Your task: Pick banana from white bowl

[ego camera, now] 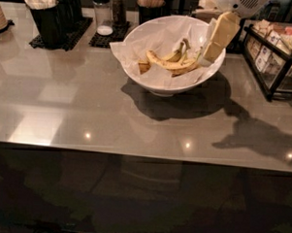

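Yellow fruit in a white bowl on a grey counter.
The banana [170,63] is yellow with brown freckles and a dark stem tip; just left of it lies a brownish stub [144,67]. The white bowl [159,87] is glossy, lined with crinkled white paper [127,54]. The gripper [209,51], cream-coloured below a white arm housing, is above the bowl's right side, not yet down at the banana. The counter [88,111] is glossy grey with pale light spots and dark shadows. Far left are black cups [48,19], far right a black wire rack [270,60].
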Robot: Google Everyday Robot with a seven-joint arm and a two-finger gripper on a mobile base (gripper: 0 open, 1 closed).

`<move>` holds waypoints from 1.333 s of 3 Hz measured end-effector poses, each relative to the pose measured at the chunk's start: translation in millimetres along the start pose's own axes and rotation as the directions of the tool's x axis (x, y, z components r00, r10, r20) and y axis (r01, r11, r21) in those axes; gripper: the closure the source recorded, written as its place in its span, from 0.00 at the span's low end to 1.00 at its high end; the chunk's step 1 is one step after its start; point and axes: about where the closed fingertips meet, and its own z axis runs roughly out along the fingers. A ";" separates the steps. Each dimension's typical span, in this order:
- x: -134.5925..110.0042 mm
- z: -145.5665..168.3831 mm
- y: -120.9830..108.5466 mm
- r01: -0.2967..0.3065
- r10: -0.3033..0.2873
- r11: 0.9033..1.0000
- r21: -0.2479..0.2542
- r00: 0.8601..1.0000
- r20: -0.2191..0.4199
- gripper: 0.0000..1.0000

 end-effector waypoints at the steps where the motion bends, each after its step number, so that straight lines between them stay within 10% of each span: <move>1: -0.3 1.2 -0.5 0.000 0.000 1.000 0.001 1.000 0.001 0.18; 2: -2.1 5.7 -9.4 -0.020 0.019 1.000 0.023 1.000 0.020 0.34; 4: -20.5 45.5 -37.3 -0.021 0.021 1.000 -0.005 0.998 0.067 0.29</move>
